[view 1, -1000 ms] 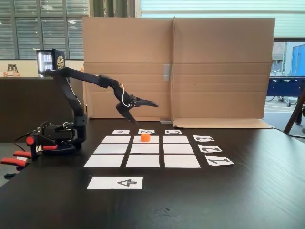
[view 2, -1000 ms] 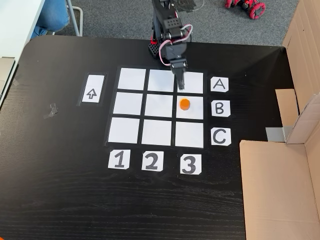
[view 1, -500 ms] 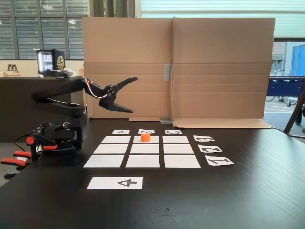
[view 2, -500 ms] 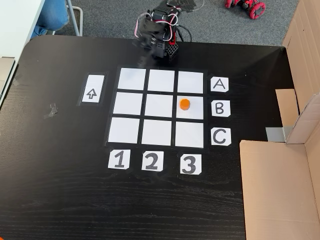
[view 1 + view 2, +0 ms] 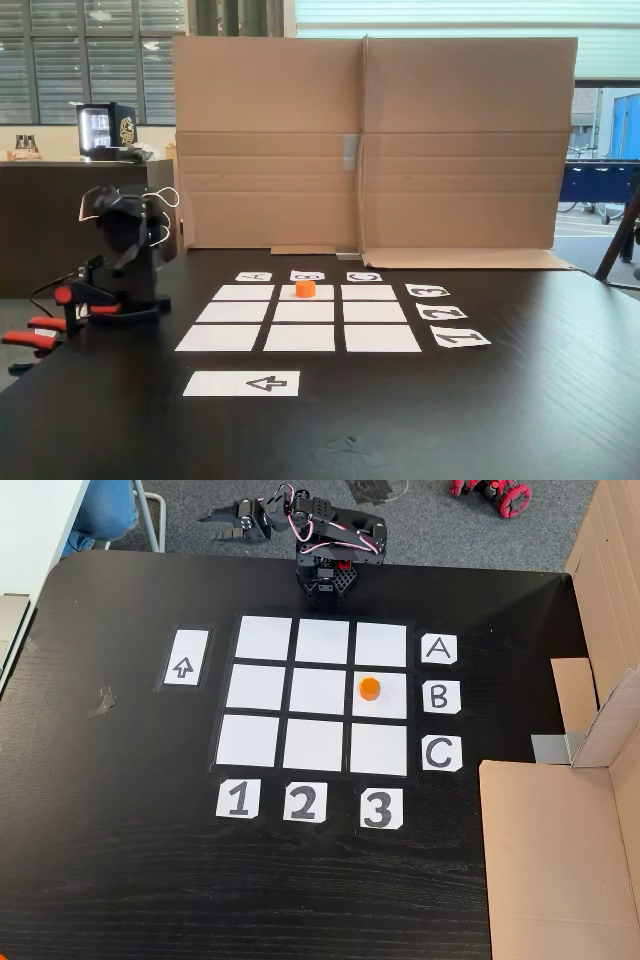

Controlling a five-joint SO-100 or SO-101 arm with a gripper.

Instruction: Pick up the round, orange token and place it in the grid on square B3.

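Black wood-grain surface [image 5: 120,880] fills most of both fixed views, with a tall brown cardboard screen [image 5: 370,140] standing along its far edge in the front-facing fixed view and office windows behind that.

Nine white paper rectangles form the grid [image 5: 261,687] near the middle of the surface, three rows by three columns. Seen from above, cards lettered A [image 5: 439,649], B [image 5: 441,697] and C [image 5: 441,753] sit just to the right of the grid, and cards numbered 1 [image 5: 238,800], 2 [image 5: 305,803] and 3 [image 5: 378,808] sit just below it. A separate white card printed with a black arrow [image 5: 184,657] lies just to the left of the grid.

The token [image 5: 369,688], a small bright orange cylinder, stands upright on square B3 [image 5: 392,708], the grid rectangle level with the B card and above the 3 card. In the front-facing view the token [image 5: 305,289] rests on the middle rectangle of the grid's far row.

The black robot arm [image 5: 325,540] is folded up at the surface edge beyond the grid's A row, well apart from the token. From above, its gripper [image 5: 216,521] points left, past the surface edge and over the grey floor; its fingers look slightly apart and hold nothing. In the front-facing view the arm [image 5: 128,245] is bunched to the left of the grid.
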